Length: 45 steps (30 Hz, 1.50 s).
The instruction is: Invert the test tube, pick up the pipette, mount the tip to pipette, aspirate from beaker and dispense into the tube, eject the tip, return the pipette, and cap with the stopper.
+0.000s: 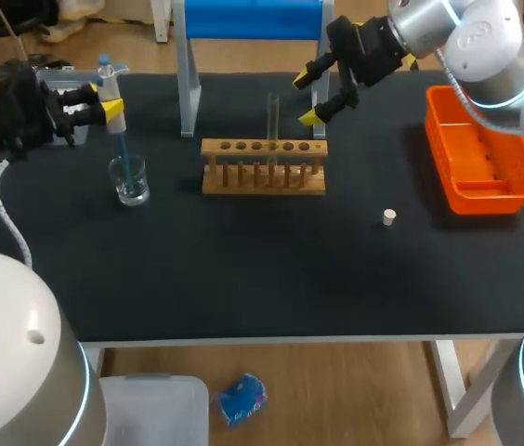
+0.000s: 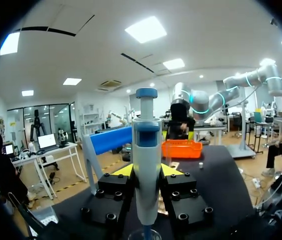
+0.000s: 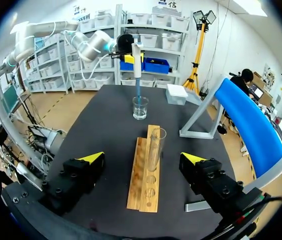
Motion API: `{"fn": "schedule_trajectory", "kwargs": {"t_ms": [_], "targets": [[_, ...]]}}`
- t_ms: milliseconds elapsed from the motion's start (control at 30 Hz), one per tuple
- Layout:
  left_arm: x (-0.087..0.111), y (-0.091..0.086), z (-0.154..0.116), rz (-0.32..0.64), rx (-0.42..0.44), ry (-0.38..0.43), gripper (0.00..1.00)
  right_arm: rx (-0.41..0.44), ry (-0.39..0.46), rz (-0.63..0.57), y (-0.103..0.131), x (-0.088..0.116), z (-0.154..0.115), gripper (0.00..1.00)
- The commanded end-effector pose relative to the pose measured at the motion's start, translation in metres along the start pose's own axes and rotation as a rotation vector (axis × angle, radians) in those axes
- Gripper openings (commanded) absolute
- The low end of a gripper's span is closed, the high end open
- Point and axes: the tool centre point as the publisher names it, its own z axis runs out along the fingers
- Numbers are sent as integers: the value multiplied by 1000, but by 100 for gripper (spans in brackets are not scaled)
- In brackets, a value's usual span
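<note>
One vertical line: my left end effector (image 1: 109, 109) clenches the white-and-blue plastic pipette (image 2: 147, 150), tip inside the clear glass beaker (image 1: 130, 183); right end effector (image 1: 307, 98) released.

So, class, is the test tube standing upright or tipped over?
Upright. The test tube stands in the wooden rack with its open mouth up; the stopper lies apart on the table.

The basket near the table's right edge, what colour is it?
The basket is bright orange; the head view shows it best.
</note>
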Motion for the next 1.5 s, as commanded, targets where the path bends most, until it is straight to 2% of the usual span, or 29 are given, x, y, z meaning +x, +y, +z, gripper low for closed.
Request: {"fn": "schedule_trajectory", "kwargs": {"t_ms": [33,633,800,1267,1333,1500], "targets": [[3,-8,-1,3,-10,-4,0,2,1,0,0,0,-1,100],[5,-16,1,24,-15,3,0,2,1,0,0,0,-1,100],[6,-26,0,33,-18,3,0,2,1,0,0,0,-1,100],[11,-121,0,-3,-109,-62,0,2,1,0,0,0,-1,100],[14,-134,2,23,-122,-68,0,2,1,0,0,0,-1,100],[26,-183,16,104,-121,-26,0,2,1,0,0,0,-1,100]]}}
